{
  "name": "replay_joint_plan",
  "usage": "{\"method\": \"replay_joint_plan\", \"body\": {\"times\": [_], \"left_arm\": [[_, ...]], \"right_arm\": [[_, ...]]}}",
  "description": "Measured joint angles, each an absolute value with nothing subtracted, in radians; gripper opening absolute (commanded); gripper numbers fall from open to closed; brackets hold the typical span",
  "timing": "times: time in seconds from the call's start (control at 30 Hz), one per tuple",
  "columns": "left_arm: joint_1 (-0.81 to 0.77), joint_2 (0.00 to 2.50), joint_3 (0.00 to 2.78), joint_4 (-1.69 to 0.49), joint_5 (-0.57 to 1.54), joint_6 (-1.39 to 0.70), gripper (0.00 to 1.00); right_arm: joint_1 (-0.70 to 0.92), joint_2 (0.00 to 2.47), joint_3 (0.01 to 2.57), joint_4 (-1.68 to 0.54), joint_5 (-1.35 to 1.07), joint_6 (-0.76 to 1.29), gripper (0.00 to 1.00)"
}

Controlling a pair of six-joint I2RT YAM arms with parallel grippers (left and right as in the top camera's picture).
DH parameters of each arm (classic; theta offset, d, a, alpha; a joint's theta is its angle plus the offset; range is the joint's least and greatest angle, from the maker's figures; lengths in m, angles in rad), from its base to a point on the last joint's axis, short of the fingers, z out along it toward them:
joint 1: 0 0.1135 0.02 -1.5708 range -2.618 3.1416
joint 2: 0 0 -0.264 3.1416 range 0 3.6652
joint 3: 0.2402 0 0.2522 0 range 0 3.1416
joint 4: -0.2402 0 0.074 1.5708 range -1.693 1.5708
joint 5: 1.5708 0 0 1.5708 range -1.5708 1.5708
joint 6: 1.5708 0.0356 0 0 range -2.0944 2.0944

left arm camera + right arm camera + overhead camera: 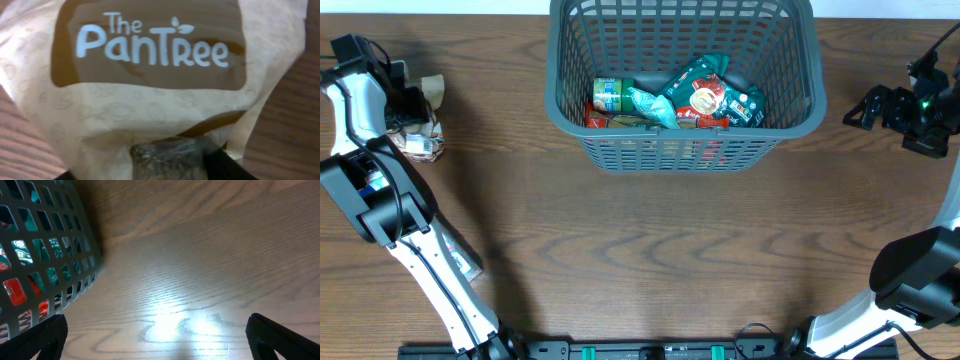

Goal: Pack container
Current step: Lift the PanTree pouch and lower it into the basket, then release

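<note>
The left gripper [408, 112] sits near the far left corner of the tabletop [650, 250], pressed up against a beige and brown packet [424, 122]. In the left wrist view the packet [150, 115], printed "The PanTree", fills almost the whole frame. The gripper [166, 171] shows only as dark shapes along the bottom edge, with a crumpled grey patch between them. That patch looks like film caught between the jaws, which would suit a pinch on the packet's end for lifting. The view is too tight to tell whether the jaws are clamped or merely resting against it.

The right gripper [876, 108] is raised near the right edge of the tabletop, turned toward the container. In its wrist view the gripper [155, 340] is spread wide, one finger at each lower corner of the frame, with bare wood between them. It holds nothing and touches nothing, and seems parked out of the other arm's way.

The container [556, 70] stands at the middle of the far edge, well apart from the left packet and near the right gripper. Its lattice wall [50, 255] shows at the left of the right wrist view. Green and red packets [705, 100] and a small can-like item [610, 95] already lie on its floor. The packing looks partly done, with the beige packet outside it.
</note>
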State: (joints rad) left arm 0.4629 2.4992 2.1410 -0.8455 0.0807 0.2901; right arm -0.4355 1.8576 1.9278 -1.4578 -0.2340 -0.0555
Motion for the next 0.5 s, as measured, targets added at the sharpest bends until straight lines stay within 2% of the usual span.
{"method": "replay_joint_plan", "body": {"times": [0.07, 0.17, 0.27, 0.4, 0.5], "left_arm": [[0.463, 2.499, 2.144, -0.86, 0.083, 0.29, 0.32], [0.461, 2.498, 2.147, -0.894, 0.093, 0.292, 0.25], [0.458, 2.496, 2.149, -0.942, 0.115, 0.292, 0.11], [0.444, 2.482, 2.149, -1.019, 0.143, 0.289, 0.06], [0.419, 2.453, 2.146, -1.056, 0.159, 0.288, 0.06]], "right_arm": [[-0.435, 1.858, 1.928, -1.458, -0.234, -0.056, 0.99], [-0.435, 1.858, 1.928, -1.458, -0.234, -0.056, 0.99], [-0.435, 1.858, 1.928, -1.458, -0.234, -0.062, 0.99], [-0.435, 1.858, 1.928, -1.458, -0.234, -0.072, 0.99], [-0.435, 1.858, 1.928, -1.458, -0.234, -0.081, 0.99]]}}
